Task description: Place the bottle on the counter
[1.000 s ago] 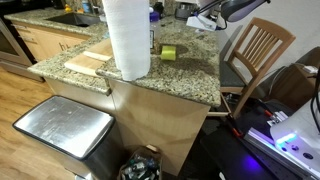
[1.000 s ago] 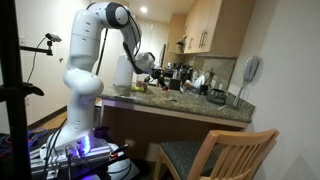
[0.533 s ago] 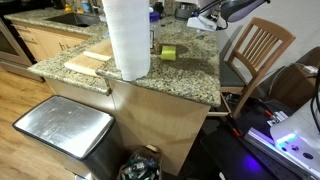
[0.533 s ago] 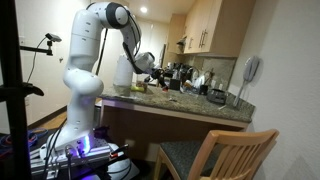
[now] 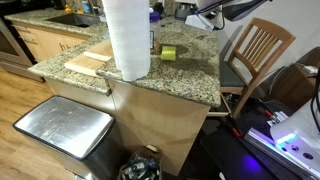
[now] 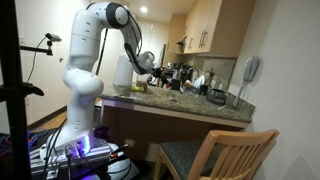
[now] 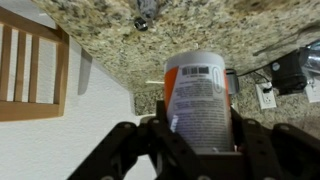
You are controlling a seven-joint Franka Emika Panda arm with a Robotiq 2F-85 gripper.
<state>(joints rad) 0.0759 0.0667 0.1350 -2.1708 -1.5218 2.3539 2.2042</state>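
Note:
My gripper [image 7: 200, 122] is shut on the bottle [image 7: 200, 90], an orange bottle with a white printed label and a barcode, held between both fingers. The bottle hangs above the speckled beige-brown granite counter [image 7: 110, 45]. In both exterior views the gripper [image 5: 203, 14] [image 6: 150, 62] is over the far part of the counter [image 5: 190, 72] [image 6: 190, 106], and the bottle is too small to make out there.
A tall white paper towel roll [image 5: 127, 38], a pale cutting board [image 5: 88, 62] and a small green object [image 5: 168, 52] are on the counter. A wooden chair [image 5: 255, 50] stands beside it and a steel bin [image 5: 62, 128] in front. A wall outlet [image 7: 267, 97] shows behind the bottle.
The gripper has shifted very slightly over the counter with the bottle still held. Nothing else has moved.

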